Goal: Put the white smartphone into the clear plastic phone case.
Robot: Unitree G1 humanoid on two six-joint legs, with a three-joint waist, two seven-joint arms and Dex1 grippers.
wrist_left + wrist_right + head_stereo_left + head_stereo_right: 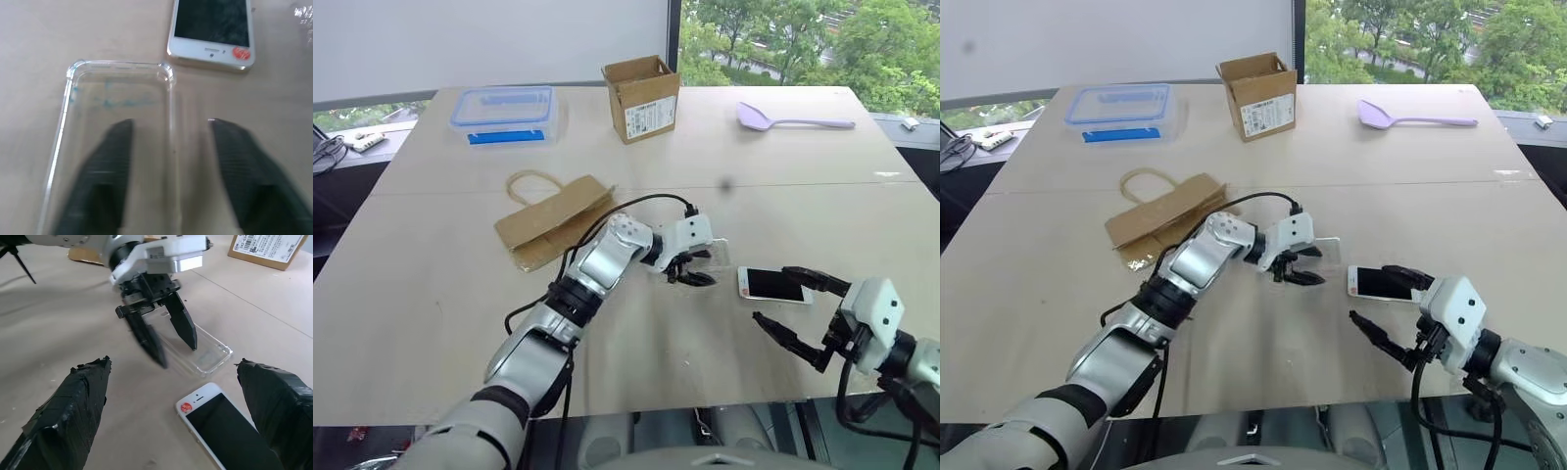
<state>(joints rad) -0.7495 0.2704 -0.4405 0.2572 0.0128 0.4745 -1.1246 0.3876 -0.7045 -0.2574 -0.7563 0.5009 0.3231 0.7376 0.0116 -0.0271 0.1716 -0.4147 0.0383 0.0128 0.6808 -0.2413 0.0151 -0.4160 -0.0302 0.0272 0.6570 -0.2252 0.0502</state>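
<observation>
Left jaws (pixel 164 335) spread, straddling one long edge of empty clear plastic phone case (pixel 117 98) lying flat on surface (pixel 431 294). Right jaws (pixel 793 308) wide apart, holding nothing. White smartphone (pixel 773 285) screen-up, at three o'clock just beside case, outside it.

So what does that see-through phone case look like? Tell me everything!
The clear plastic phone case is a thin see-through shell with rounded, bumpy corners, glossy edges and a faint blue smudge inside. It lies flat and empty on the table, open side up. The white smartphone lies just past one end, not touching it. The left gripper hangs over it with jaws apart, one finger above the case and the other beside it.
</observation>
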